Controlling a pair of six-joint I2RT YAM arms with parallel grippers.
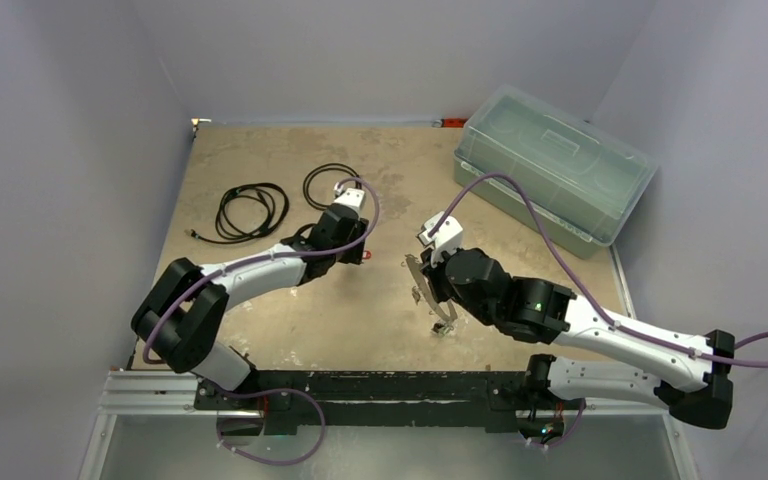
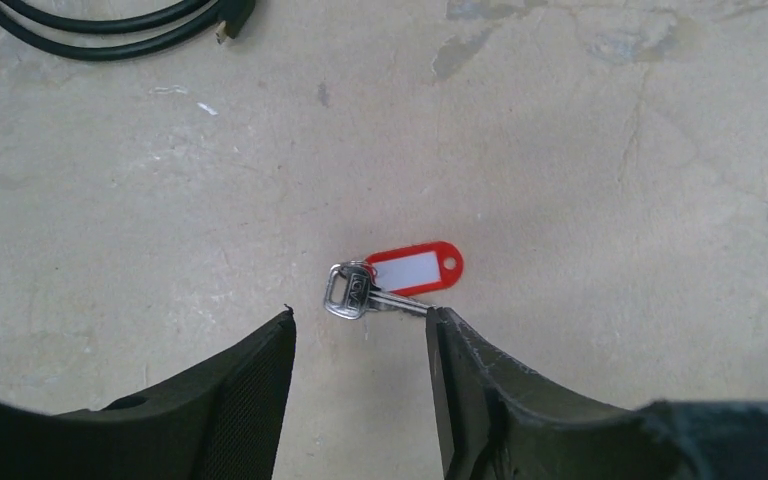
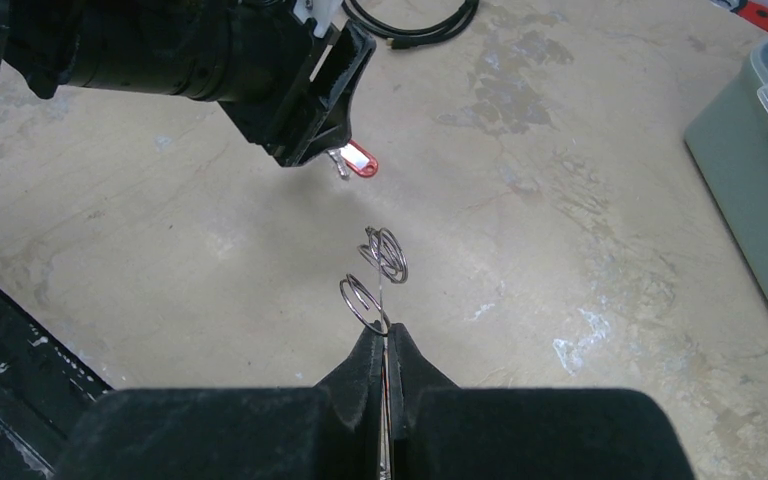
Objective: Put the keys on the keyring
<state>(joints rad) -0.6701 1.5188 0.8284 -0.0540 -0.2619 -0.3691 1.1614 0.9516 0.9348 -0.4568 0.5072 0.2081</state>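
Left hand (image 2: 360, 314), half open and empty, hovers over the small red-tagged silver key (image 2: 350, 293) lying on the beige counter (image 2: 610, 150); it should lower squarely and pinch the key's metal head. Right hand (image 3: 387, 340), pinched shut, holds the thin silver wire keyring (image 3: 382, 290) upright nearby.

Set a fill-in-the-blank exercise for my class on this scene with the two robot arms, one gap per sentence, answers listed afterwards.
1. The key carries a plastic tag coloured ____.
2. The left claw, poised by that key, is ____.
3. The keyring is pinched in the right claw, which is ____.
4. The black cables lie on the ____ arm's side.

Missing words: red; open; shut; left.
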